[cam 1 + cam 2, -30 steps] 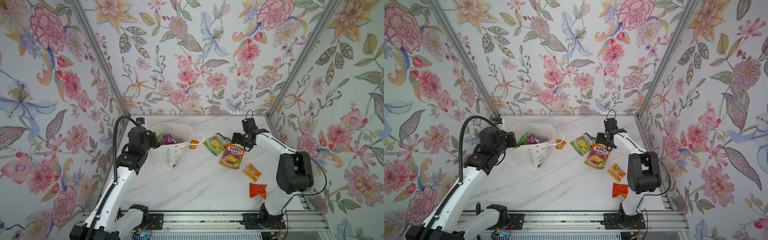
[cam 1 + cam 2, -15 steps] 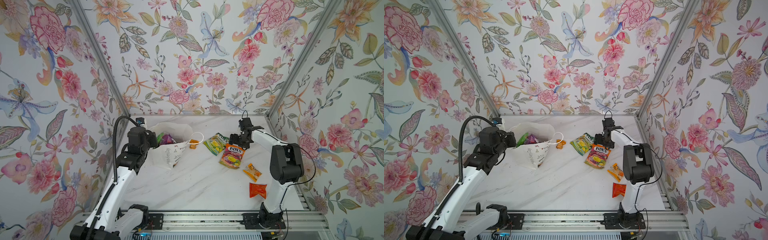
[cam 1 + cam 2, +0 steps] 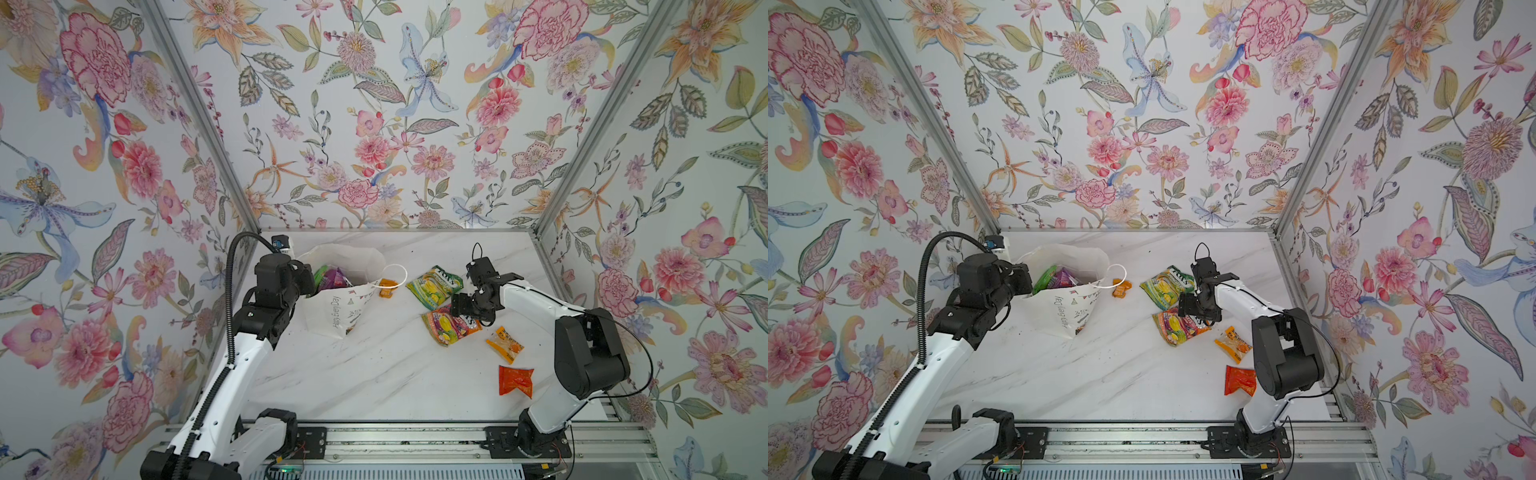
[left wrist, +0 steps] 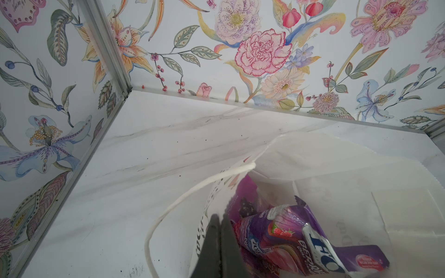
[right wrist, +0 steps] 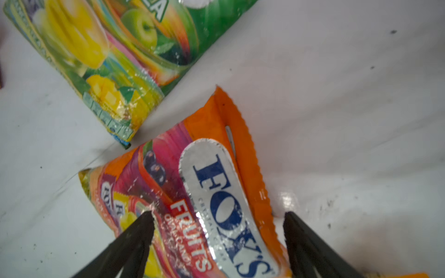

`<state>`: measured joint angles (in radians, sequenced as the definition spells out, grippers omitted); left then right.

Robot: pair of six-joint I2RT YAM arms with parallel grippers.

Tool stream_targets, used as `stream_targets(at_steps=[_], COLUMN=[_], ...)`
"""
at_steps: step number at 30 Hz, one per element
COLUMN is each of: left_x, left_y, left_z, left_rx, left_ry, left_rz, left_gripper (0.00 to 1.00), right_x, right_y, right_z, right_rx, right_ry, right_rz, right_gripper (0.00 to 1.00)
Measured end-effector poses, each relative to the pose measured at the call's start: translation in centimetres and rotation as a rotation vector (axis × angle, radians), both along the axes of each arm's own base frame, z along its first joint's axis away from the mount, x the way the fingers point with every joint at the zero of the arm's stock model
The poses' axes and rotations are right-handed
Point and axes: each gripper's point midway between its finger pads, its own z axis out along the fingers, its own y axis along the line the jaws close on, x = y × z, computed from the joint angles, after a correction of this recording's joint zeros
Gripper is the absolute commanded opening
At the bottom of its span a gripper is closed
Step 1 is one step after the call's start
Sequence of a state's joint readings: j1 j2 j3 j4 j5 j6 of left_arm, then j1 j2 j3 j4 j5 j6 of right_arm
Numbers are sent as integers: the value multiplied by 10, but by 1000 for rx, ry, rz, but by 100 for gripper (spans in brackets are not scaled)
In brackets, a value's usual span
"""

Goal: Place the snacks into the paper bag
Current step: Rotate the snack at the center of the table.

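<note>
The white paper bag (image 3: 332,316) (image 3: 1065,309) stands open at the back left, with purple packets (image 4: 289,231) and a green one inside. My left gripper (image 4: 220,220) is shut on the bag's near rim (image 4: 204,216). On the table lie a green packet (image 3: 434,286) (image 5: 108,48) and an orange FOX'S packet (image 3: 446,330) (image 5: 216,180). My right gripper (image 3: 461,305) (image 5: 218,214) hangs open just above the orange packet, one finger over each side of its top end.
A small orange sachet (image 3: 387,287) lies by the bag's cord handle (image 3: 397,270). Two more sachets, orange (image 3: 505,345) and red-orange (image 3: 515,380), lie near the right arm's elbow (image 3: 590,357). Flowered walls close off the back and both sides.
My right gripper has swung from behind the packets toward the front and left, ending over the orange FOX'S packet. It stays open. The left arm and the bag have not moved.
</note>
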<state>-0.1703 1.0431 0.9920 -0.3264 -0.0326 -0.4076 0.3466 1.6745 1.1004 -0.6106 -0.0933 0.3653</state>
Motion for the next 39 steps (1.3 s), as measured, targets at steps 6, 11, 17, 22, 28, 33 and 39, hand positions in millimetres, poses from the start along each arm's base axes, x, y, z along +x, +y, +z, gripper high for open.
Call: stream_targets(at_steps=[6, 11, 17, 22, 28, 33, 39], left_x=[0, 1, 1, 1, 1, 1, 1], left_y=[0, 0, 0, 0, 0, 0, 0], left_z=[0, 0, 0, 0, 0, 0, 0], left_rx=[0, 0, 0, -1, -1, -1, -1], left_ry=[-3, -4, -3, -3, -3, -3, -3], left_rz=[1, 0, 0, 0, 0, 0, 0], left_gripper=[0, 0, 0, 0, 0, 0, 0], right_x=[-37, -34, -26, -33, -35, -37, -36], right_y=[35, 14, -11, -18, 2, 8, 16], right_z=[6, 22, 26, 8, -4, -13, -21], right_rx=[56, 88, 162, 261, 352, 390, 435], right_ry=[15, -24, -40, 17, 67, 94, 116], right_rz=[105, 36, -66, -119, -82, -77, -73], right_gripper=[86, 85, 83, 78, 72, 64, 47])
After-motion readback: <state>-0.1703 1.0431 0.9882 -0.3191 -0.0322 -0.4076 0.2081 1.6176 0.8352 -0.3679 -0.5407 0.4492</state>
